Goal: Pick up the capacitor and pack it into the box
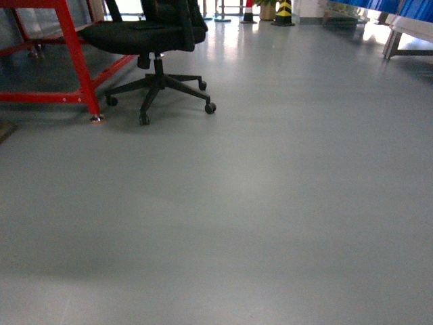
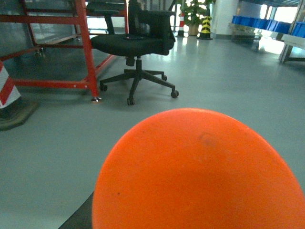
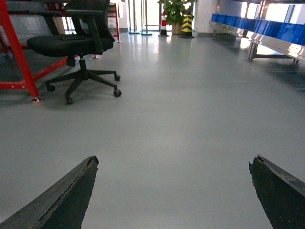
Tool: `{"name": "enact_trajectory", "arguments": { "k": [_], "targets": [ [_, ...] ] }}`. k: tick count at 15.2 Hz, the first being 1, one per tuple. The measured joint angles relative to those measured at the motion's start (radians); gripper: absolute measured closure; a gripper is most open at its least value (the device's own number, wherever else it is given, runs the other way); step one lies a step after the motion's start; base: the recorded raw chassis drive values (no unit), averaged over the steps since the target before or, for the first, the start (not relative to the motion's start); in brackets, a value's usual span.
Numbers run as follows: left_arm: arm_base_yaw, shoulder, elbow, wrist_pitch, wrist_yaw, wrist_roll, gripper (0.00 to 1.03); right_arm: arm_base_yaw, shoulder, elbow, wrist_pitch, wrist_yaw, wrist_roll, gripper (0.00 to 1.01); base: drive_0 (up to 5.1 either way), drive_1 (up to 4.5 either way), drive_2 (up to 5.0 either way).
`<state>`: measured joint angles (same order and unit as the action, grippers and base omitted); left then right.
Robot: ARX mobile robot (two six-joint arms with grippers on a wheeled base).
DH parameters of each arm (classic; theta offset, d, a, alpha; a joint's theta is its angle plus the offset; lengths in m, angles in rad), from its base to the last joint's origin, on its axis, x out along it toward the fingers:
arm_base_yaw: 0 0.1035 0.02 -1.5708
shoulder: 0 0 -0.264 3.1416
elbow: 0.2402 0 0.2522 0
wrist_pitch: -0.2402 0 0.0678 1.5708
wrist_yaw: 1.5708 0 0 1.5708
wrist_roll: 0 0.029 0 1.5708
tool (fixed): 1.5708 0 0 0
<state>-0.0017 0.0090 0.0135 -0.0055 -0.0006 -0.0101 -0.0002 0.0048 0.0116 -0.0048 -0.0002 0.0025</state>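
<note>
A big round orange object, which I take for the capacitor (image 2: 200, 167), fills the lower half of the left wrist view. It hangs above the floor right in front of the camera. It hides my left gripper's jaws except one dark finger (image 2: 82, 215) at its lower left edge, so the gripper appears shut on it. My right gripper (image 3: 174, 162) stands wide open over bare grey floor, with nothing between its dark fingertips (image 3: 90, 164). The box is out of view. Neither gripper shows in the head view.
A black office chair (image 1: 155, 40) on castors and a red metal frame (image 1: 78, 61) stand ahead on the left. Blue bins (image 3: 267, 26) line a bench far right. Striped cones (image 1: 284, 12) stand at the back, and another cone (image 2: 9, 95) close on the left.
</note>
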Motion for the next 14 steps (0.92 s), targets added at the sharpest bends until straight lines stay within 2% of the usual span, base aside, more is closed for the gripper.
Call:
{"name": "enact_trajectory", "arguments": {
  "k": [14],
  "targets": [
    [0.000,0.000,0.000,-0.002,0.000,0.000,0.59,0.000,0.000,0.000,0.000,0.001,0.000,0.03,-5.1,2.37,2.4]
  ]
}}
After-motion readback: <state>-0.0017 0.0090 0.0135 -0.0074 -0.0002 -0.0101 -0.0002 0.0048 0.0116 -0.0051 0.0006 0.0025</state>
